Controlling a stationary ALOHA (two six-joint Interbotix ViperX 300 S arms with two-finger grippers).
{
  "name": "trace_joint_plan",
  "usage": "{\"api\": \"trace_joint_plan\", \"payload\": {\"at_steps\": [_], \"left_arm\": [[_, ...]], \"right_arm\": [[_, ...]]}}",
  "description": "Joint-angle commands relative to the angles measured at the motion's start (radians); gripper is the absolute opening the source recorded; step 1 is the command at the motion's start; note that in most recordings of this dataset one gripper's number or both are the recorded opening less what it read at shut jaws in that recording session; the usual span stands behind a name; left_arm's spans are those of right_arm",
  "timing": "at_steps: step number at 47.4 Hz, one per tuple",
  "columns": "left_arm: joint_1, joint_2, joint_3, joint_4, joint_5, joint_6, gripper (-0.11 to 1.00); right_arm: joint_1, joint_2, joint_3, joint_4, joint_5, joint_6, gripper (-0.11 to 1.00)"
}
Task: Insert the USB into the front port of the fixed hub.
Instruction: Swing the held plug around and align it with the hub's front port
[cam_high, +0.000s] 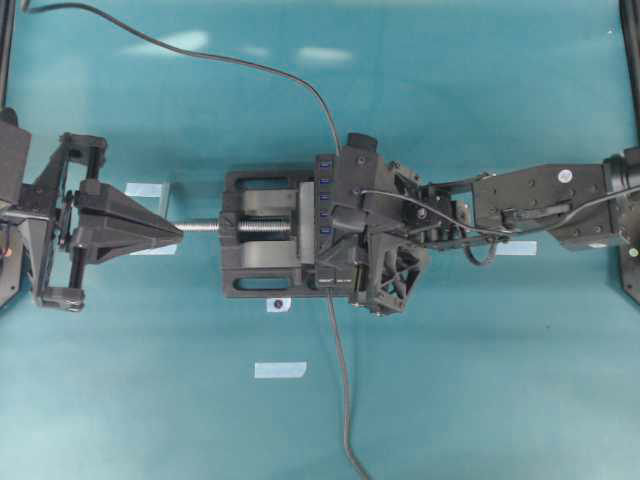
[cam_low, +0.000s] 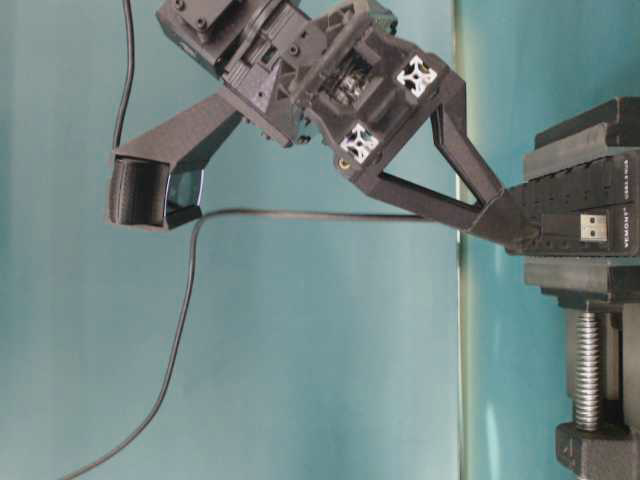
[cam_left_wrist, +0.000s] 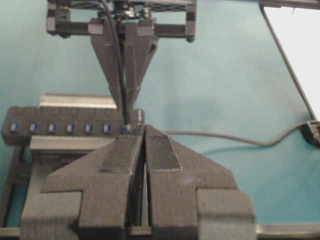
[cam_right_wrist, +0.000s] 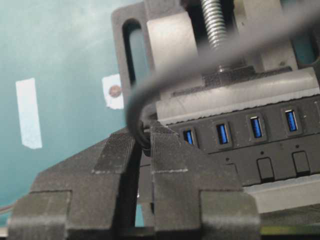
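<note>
The fixed hub (cam_high: 325, 200) lies clamped in a black vise, its row of blue slots facing up. My right gripper (cam_right_wrist: 146, 131) is shut on the USB (cam_right_wrist: 145, 137), a small black plug. It holds the plug at the endmost slot beside the hub's white label, the front port (cam_left_wrist: 125, 129). The plug is not in the slot yet. Its thin cable (cam_high: 200, 50) loops up over the gripper and runs off to the top left. In the table-level view the right gripper (cam_low: 505, 228) holds the plug above the hub's near end. My left gripper (cam_left_wrist: 144, 129) is shut and empty, pointing at the vise screw.
The vise (cam_high: 260, 262) has a silver screw (cam_high: 215, 227) pointing at my left gripper (cam_high: 180, 232). The hub's own dark cable (cam_high: 342, 390) trails toward the front edge. Pale tape strips (cam_high: 280, 369) lie on the teal table.
</note>
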Motion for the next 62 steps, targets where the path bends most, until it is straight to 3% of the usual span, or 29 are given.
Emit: {"api": "trace_joint_plan", "payload": {"at_steps": [1,62], "left_arm": [[-0.002,-0.006,-0.009,0.002,-0.005,-0.002,0.0],[0.009,-0.052,0.014,0.002,-0.005,0.002,0.0]], "right_arm": [[-0.002,-0.006,-0.02,-0.002,-0.003,0.011,0.03],[-0.015,0.015,-0.018,-0.002,-0.003,0.012,0.03]]}}
